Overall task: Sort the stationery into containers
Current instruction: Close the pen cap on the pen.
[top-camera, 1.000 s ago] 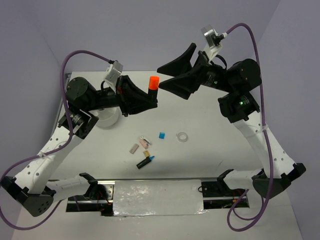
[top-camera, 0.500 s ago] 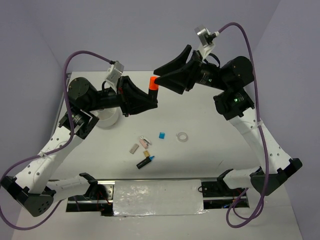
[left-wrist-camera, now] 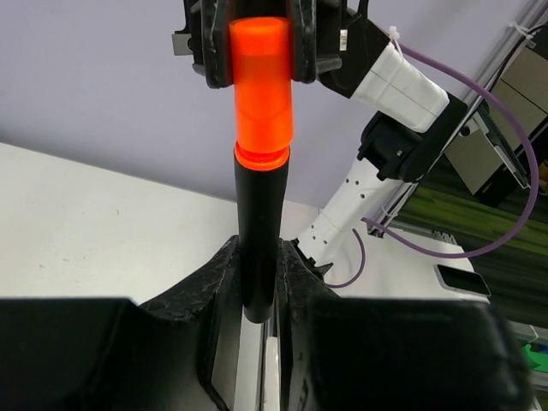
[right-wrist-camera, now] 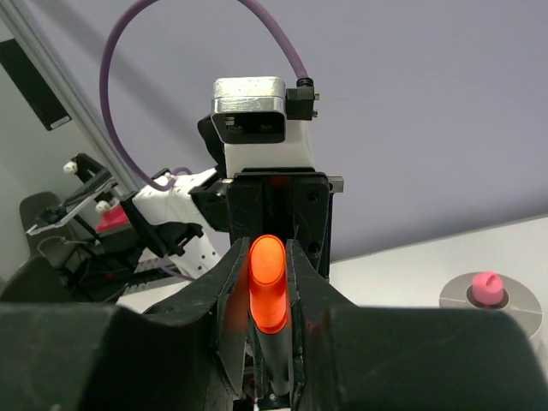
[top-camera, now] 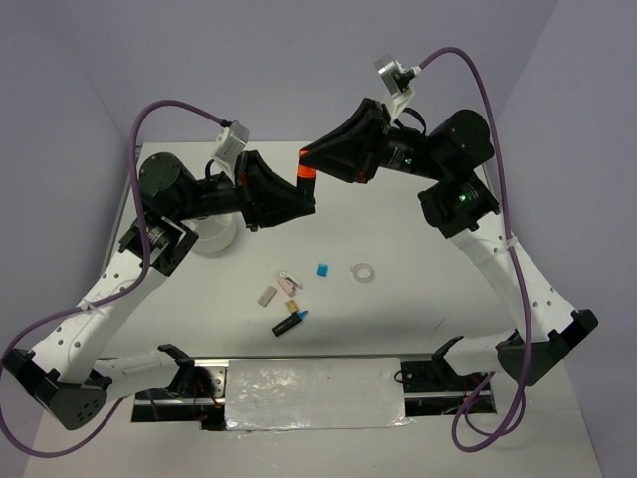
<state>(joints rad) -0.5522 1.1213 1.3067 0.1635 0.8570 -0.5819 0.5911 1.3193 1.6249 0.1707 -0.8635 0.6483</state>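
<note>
Left gripper (left-wrist-camera: pixel 259 265) clamps the black marker (left-wrist-camera: pixel 259 205); right gripper (right-wrist-camera: pixel 268 257) apparently pinches its orange cap (left-wrist-camera: pixel 259 94). Opposed pulling could uncap it.

We see bright, even light from above; the white surface (top-camera: pixel 418 329) carries only faint, soft shadows. In the wrist views the orange cap (left-wrist-camera: pixel 259 86) of the marker (left-wrist-camera: pixel 259 197) glows oversaturated.

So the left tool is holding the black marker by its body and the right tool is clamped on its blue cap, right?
Not quite. The cap is orange, not blue. The left wrist view shows the left tool holding the black marker by its body and the right tool clamped on its orange cap.
</note>
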